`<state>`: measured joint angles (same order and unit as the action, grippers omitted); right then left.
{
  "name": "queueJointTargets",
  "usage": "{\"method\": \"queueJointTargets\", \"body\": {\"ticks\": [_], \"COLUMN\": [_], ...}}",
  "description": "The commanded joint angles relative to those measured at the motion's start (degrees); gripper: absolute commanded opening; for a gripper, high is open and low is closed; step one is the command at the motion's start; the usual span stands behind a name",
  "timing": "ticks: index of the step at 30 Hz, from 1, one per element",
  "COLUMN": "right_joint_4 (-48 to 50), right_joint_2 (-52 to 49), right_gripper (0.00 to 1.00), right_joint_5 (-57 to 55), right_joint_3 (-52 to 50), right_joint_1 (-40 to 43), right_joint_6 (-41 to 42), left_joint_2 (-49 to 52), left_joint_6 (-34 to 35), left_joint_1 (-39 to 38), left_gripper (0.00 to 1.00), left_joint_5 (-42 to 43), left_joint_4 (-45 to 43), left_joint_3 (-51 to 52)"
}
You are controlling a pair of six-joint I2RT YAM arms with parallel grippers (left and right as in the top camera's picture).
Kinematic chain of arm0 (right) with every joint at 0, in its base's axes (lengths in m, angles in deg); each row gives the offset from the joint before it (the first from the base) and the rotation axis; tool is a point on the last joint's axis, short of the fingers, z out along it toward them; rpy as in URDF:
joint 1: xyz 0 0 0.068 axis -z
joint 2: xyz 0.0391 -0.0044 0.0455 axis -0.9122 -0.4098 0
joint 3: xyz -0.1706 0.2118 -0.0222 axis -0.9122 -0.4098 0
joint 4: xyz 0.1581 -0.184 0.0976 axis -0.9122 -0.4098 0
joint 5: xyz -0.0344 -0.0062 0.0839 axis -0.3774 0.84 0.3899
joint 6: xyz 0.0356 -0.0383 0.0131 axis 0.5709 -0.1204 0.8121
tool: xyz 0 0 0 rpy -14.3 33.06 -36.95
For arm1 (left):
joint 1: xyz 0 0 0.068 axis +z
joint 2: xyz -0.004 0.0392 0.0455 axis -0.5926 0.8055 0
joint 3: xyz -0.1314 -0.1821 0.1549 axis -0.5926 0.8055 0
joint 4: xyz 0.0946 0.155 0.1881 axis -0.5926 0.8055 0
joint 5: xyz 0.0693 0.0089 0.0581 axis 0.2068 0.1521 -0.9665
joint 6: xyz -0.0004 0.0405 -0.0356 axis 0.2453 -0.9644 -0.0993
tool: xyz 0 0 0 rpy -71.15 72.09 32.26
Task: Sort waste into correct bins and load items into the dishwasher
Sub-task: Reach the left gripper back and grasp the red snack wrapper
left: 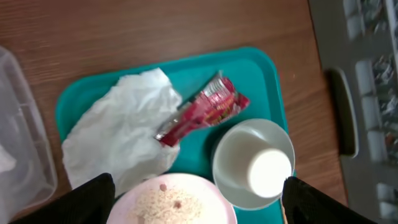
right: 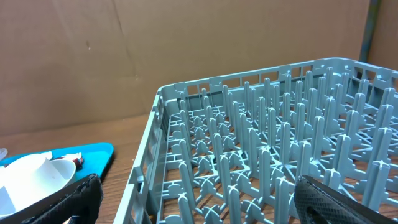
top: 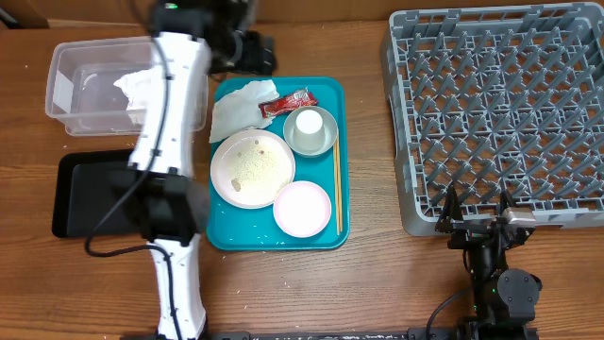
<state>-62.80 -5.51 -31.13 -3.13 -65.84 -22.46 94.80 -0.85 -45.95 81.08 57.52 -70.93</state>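
Left gripper (left: 199, 208): hovering wide open and empty above the crumpled napkin (left: 118, 134) and red sauce packet (left: 202, 112), which are lying overlapped on the teal tray (left: 261, 81). Right gripper (top: 477, 206): waiting wide open, holding nothing, at the dish rack (top: 491, 104). Risk: a grasp at the overlap would likely be lifting both wastes together.

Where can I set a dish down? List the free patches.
Free: the bare table strip between teal tray and dish rack, and the rack's whole peg grid. Crowded: the teal tray, nearly covered with dishes and waste.
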Motion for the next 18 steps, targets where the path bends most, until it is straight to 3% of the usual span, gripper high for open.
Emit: {"method": "queueJointTargets", "body": {"ticks": [1,12,18], "right_joint_4": [0.2,0.2,0.2], "right_joint_2": [0.5,0.5,0.5], "right_gripper": [1.00,1.00,1.00], "right_joint_5": [-0.3,-0.3,-0.3], "right_joint_3": [-0.6,-0.6,-0.6], "right_joint_1": [0.2,0.2,0.2], "right_joint_6": [-0.2,-0.2,-0.2], "left_joint_2": [2.9,15.5,17.3], "left_joint_6": [-4.1,-3.2,2.6], "left_joint_1": [-1.6,-2.5,-2.4], "left_gripper": [0.88,0.85,0.81], "left_joint_5": [-6.7,-4.2,-4.4], "left_joint_4": [1.3,2.6,0.6], "left_joint_3": [0.0,0.0,0.0]}}
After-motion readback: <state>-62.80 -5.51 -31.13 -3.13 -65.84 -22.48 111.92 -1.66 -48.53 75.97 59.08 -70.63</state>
